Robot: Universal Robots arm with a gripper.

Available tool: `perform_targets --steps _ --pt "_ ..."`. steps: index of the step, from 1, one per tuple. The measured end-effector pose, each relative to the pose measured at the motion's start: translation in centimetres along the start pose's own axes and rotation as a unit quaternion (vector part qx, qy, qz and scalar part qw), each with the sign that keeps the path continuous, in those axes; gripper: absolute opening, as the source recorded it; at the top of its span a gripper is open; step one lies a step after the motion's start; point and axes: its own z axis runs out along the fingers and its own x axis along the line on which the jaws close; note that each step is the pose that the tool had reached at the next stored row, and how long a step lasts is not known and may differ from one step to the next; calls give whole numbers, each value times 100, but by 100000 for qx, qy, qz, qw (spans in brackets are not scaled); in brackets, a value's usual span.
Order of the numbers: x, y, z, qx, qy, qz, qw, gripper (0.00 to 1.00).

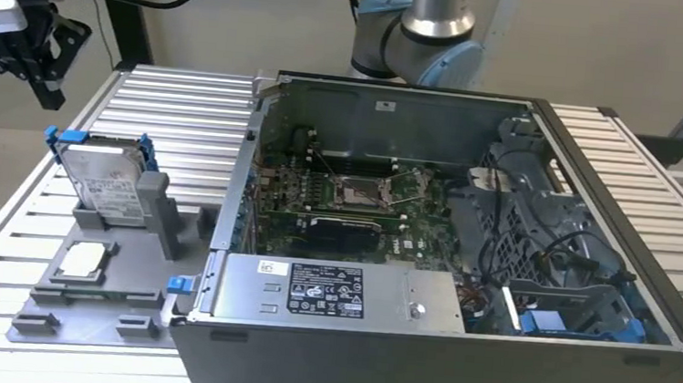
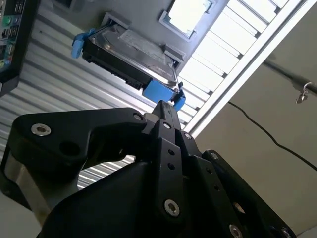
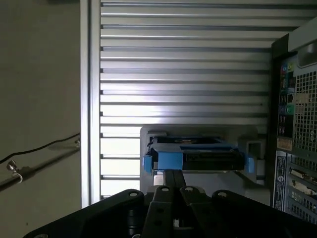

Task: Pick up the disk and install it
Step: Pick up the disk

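Note:
The disk [image 1: 105,173] stands on edge in a grey holder [image 1: 131,230] at the exterior view's left, silver with a white label and blue carrier rails. My gripper [image 1: 47,91] hangs in the air above and beyond it, well apart from it. In both wrist views the black fingertips [image 2: 166,106] [image 3: 173,173] lie together with nothing between them, pointing at the disk [image 2: 129,54] [image 3: 198,156] from a distance.
An open computer case [image 1: 628,269] fills the middle and right of the slatted table [image 1: 177,105], with its motherboard [image 1: 354,192], a grey power supply box [image 1: 334,291] and a blue-edged drive bay [image 1: 576,320]. A small silver chip [image 1: 84,258] lies on the grey holder's base.

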Motion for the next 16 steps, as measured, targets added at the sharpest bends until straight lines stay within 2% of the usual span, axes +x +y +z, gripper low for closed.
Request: perform_targets --steps 14,16 --pt "0 -4 0 0 11 -2 100000 0" --pt "0 -3 0 16 38 -494 99999 0"
